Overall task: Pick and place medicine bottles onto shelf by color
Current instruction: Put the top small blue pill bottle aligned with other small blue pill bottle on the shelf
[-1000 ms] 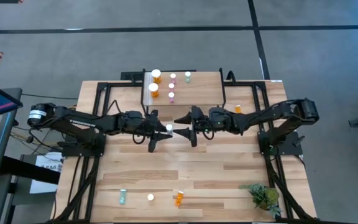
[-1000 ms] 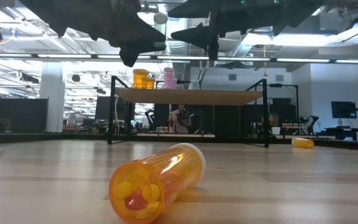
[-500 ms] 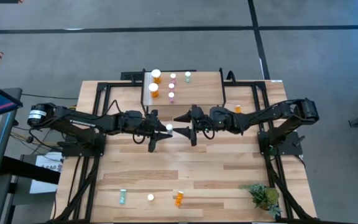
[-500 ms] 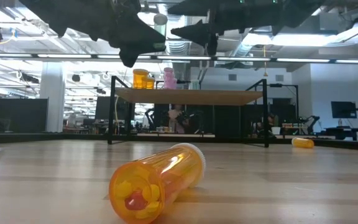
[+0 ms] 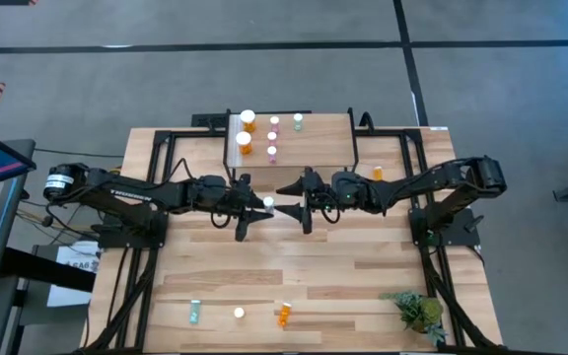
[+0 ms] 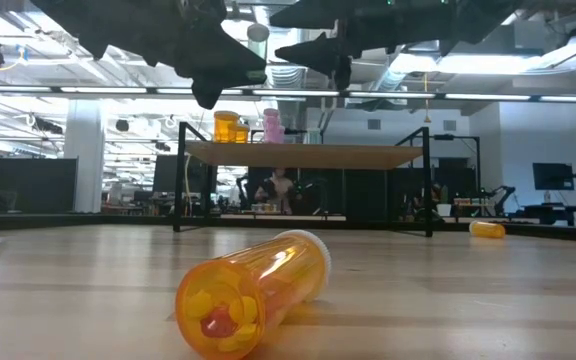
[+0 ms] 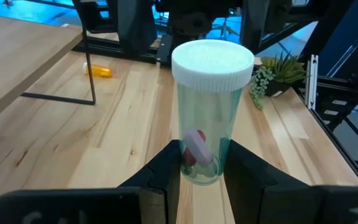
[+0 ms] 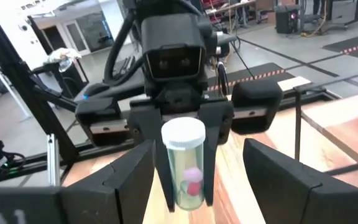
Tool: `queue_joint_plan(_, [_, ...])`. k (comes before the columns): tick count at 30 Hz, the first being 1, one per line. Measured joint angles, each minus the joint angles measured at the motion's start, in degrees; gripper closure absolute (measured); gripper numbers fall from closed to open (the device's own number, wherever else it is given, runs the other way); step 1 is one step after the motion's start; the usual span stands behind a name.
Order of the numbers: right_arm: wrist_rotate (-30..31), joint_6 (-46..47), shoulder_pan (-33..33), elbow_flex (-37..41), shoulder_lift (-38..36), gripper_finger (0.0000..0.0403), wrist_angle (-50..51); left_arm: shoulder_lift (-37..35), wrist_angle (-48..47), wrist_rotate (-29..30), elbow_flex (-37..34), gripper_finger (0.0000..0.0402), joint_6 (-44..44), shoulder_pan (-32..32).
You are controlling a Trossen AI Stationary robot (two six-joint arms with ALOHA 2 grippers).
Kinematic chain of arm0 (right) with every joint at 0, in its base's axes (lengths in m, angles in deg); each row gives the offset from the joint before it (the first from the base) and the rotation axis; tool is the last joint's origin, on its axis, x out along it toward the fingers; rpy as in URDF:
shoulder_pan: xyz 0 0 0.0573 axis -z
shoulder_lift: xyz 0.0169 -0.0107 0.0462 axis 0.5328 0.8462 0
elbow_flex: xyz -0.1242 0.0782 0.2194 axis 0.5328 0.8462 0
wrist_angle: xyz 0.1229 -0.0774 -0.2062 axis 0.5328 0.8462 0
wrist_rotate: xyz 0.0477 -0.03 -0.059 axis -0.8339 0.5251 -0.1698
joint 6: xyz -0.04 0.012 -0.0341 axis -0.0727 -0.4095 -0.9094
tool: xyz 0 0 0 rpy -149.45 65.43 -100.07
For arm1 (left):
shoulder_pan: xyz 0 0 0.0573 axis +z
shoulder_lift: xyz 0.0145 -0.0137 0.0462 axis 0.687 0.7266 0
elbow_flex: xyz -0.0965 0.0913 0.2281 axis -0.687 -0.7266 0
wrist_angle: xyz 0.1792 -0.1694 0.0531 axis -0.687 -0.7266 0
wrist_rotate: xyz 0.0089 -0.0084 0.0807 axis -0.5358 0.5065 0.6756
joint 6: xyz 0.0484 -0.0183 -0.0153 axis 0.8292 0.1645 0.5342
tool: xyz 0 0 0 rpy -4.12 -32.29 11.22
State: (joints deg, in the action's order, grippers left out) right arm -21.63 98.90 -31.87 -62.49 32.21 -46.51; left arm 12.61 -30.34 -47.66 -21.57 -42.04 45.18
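My left jaws (image 7: 197, 171) grip the teal bottle (image 7: 207, 118); right jaws (image 8: 191, 180) gape at three o'clock. Handover needs a firm grip first.

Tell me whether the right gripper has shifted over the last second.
No. In the high view the right gripper sits at the same spot just in front of the shelf, facing the left gripper and its teal bottle.

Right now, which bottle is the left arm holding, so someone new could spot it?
Look above the table's middle, in front of the shelf, where both grippers meet. The left gripper pinches a teal-green bottle, white-capped, the only one held off the wood.
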Motion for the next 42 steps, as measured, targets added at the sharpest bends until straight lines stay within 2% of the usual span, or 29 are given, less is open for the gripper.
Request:
queue_joint_plan(5, [3.6,-0.7,-2.6,0.0,0.0,0.0137,2.2,0.0,-0.3,-0.1,0.0,0.0319,-0.1,0.0])
queue_joint_plan(14, [4.1,-0.8,-6.1,0.0,0.0,0.0137,4.9,0.0,-1.8,-0.4,0.0,0.0319,-0.5,-1.2])
queue_joint_plan(33, [5.7,-0.8,-5.9,0.0,0.0,0.0137,8.3,0.0,-0.7,-0.5,0.0,0.0319,0.3,-1.8])
queue_joint_plan(42, [5.8,-0.4,-6.2,0.0,0.0,0.0137,14.1,0.0,1.7,-0.5,0.0,0.0319,2.2,-1.8])
